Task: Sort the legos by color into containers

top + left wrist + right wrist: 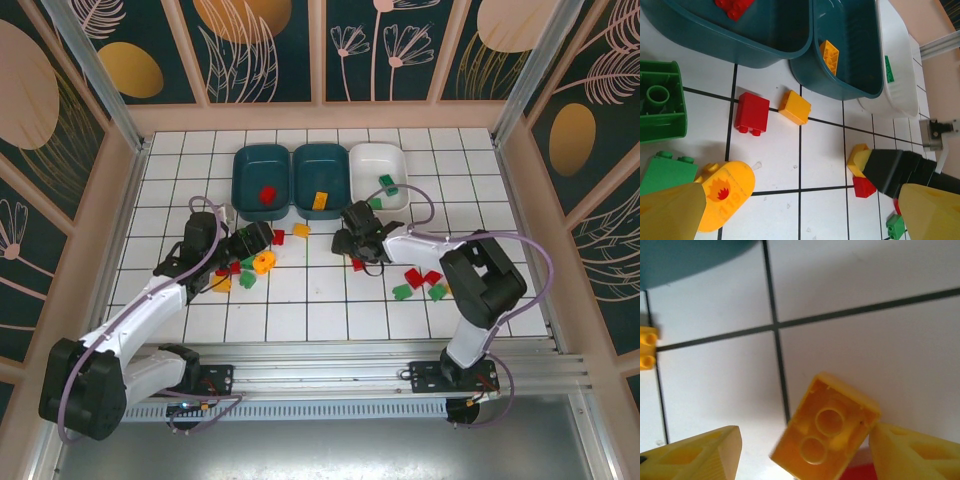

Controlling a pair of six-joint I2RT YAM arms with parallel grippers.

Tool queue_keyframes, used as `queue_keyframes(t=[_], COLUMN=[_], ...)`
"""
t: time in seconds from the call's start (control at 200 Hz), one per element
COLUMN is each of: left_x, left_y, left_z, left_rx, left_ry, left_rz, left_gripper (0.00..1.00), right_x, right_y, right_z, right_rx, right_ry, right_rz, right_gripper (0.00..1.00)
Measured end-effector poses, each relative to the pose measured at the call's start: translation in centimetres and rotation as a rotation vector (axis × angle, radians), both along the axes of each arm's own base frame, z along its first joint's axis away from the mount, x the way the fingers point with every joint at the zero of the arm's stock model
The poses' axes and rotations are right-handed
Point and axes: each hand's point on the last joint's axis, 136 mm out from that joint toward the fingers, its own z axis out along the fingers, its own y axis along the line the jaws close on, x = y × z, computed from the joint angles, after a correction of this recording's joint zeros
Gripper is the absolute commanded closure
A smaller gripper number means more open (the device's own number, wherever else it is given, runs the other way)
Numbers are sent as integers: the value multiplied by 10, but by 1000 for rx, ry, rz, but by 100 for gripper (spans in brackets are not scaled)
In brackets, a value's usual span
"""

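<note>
Three containers stand at the back: a teal one [243,172] with a red lego, a teal one [334,165] with a yellow lego, and a white one [372,160] with green legos. My right gripper [805,432] is open over a tilted, upside-down yellow lego [827,432]. That lego touches the right finger [920,455] and stands apart from the left finger. A red lego [860,474] peeks out beneath it. My left gripper [800,220] is open above bare tile, a rounded yellow piece [725,195] beside its left finger.
Loose legos lie on the tiles: a red one [752,113] and an orange one [795,106] in front of the teal containers, green ones [660,100] at the left, and red and green ones [420,283] at the right. My right gripper [355,250] sits well apart from my left gripper [258,245].
</note>
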Motion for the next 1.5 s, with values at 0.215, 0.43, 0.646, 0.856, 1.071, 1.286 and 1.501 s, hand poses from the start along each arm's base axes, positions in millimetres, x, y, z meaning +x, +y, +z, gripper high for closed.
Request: queue_keyframes(t=[0.215,0.43,0.646,0.856,1.071,1.286,1.501], left_x=[-1,-3,-3,-2,-4,-4,-7], left_y=[3,5,5,4,9,16,17], left_z=[4,3,4,-2,-4,3,7], left_rx=[12,21,23,27,50,79,76], left_ry=[-17,-13,-15,2,8,-11,-19], left_rz=[5,9,9,6,17,41,43], left_gripper=[2,2,1,1,2,2,2], right_x=[25,19,7,3,7,47,122], right_y=[21,29,36,32,36,62,70], right_z=[6,-9,-13,-15,-7,56,113], right_rx=[14,-45,-90,-134,-143,-50,8], right_ry=[-45,-28,-30,-28,-49,-187,-349], right_rz=[42,107,206,243,268,271,231], right_gripper=[32,32,35,71,74,74,70])
